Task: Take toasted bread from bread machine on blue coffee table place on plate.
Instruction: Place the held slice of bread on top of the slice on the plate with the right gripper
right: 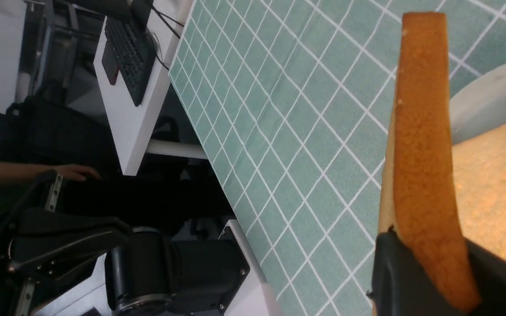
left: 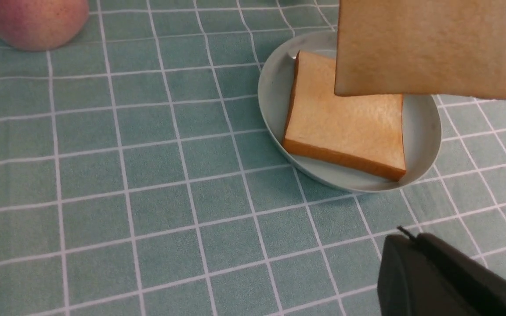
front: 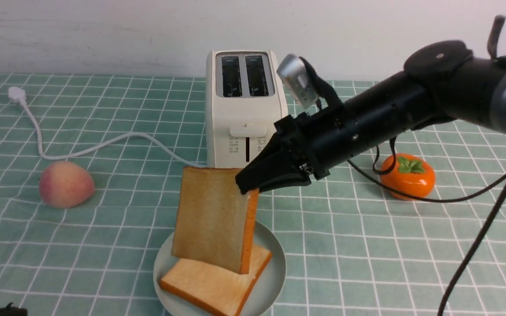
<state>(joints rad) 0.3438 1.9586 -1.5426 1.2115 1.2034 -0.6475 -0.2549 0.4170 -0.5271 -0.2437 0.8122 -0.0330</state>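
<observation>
My right gripper (front: pixel 248 186) is shut on the top corner of a toasted bread slice (front: pixel 213 217), which hangs upright over the plate (front: pixel 275 276). The right wrist view shows its orange-brown crust (right: pixel 424 131) pinched between the black fingers (right: pixel 393 272). A second toasted bread slice (front: pixel 215 285) lies flat on the pale plate (left: pixel 275 92), and its golden face (left: pixel 349 129) also shows in the left wrist view. The cream bread machine (front: pixel 244 109) stands behind on the blue coffee table (front: pixel 367 245), both slots empty. My left gripper (left: pixel 404 237) is shut, raised at the front left, holding nothing.
A peach (front: pixel 65 183) lies to the left and an orange persimmon (front: pixel 409 175) to the right of the toaster. The toaster's white cord (front: pixel 103 147) and plug (front: pixel 16 94) trail across the left of the cloth. The right arm's cable (front: pixel 477 245) hangs on the right.
</observation>
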